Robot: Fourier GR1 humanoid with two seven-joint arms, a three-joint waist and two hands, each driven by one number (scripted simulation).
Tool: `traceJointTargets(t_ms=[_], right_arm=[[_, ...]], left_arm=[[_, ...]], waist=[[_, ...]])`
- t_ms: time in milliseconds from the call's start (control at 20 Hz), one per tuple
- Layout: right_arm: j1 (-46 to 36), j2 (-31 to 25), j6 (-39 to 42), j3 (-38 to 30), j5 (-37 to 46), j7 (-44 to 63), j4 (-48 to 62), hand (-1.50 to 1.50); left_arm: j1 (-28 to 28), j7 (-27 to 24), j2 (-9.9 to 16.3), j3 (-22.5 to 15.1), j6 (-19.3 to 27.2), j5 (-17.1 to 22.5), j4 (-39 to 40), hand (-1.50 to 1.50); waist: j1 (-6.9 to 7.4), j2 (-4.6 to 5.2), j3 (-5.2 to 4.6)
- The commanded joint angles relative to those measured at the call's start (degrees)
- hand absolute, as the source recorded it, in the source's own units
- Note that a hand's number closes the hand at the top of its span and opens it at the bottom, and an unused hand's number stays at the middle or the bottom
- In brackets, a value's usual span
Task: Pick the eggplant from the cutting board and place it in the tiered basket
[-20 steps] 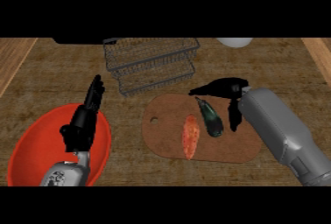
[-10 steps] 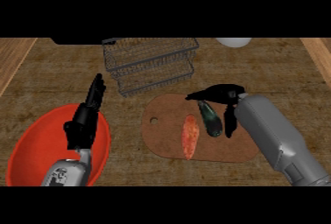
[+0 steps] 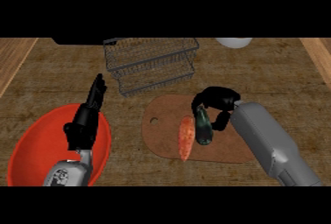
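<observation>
The dark eggplant (image 3: 204, 131) lies lengthwise on the brown cutting board (image 3: 160, 131), just right of an orange carrot (image 3: 185, 139). My right hand (image 3: 218, 101) sits over the eggplant's far end, with its fingers curled down the left side and its thumb on the right side. The eggplant's far tip is hidden under that hand. The wire tiered basket (image 3: 152, 65) stands behind the board, to its upper left. At the left, my left hand (image 3: 87, 118) rests open with fingers up, over the red plate.
A large red plate (image 3: 32, 148) fills the lower left of the counter. A white bowl (image 3: 233, 41) sits at the back right, and a dark object (image 3: 77, 40) at the back left. Wooden strips edge the counter on both sides.
My right hand has moved left from beside the eggplant onto its far end and curled round it. The eggplant and carrot have shifted left; my left hand stays where it was.
</observation>
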Motion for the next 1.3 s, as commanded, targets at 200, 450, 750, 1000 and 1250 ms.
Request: traceJointTargets(t_ms=[200, 450, 750, 1000, 1250], right_arm=[[-0.5, 10.2, -8.4, -0.5, 6.0, 20.4, -0.8, 1.5], [-3.3, 11.7, -9.0, 6.3, 11.4, 45.3, -2.8, 1.5], [-6.2, 11.8, -7.8, 13.7, 5.8, 68.7, -14.8, 1.5], [-12.4, 11.8, -5.2, 18.7, 0.2, 87.0, -26.6, 1.5], [-21.5, 11.8, -0.8, 20.5, -7.1, 101.8, -36.6, 1.5]], left_arm=[[-0.3, -0.3, 0.5, 1.8, -1.3, 1.2, 0.9, 0.0], [-0.6, 0.3, 0.0, 0.4, -0.9, -0.1, 1.2, 0.0], [-2.7, 1.1, 0.1, -0.5, -2.2, -0.2, 1.3, 0.0], [-0.6, 0.6, -1.4, -2.1, -1.3, -1.1, 1.2, 0.0], [-2.3, 2.6, -1.2, -1.5, -0.6, -1.8, 1.4, 0.0]], waist=[[-0.71, -0.13, 0.02], [1.63, -1.05, -0.21], [3.72, -0.69, 0.0], [3.26, -0.64, 0.02], [2.02, -0.45, 0.02]])
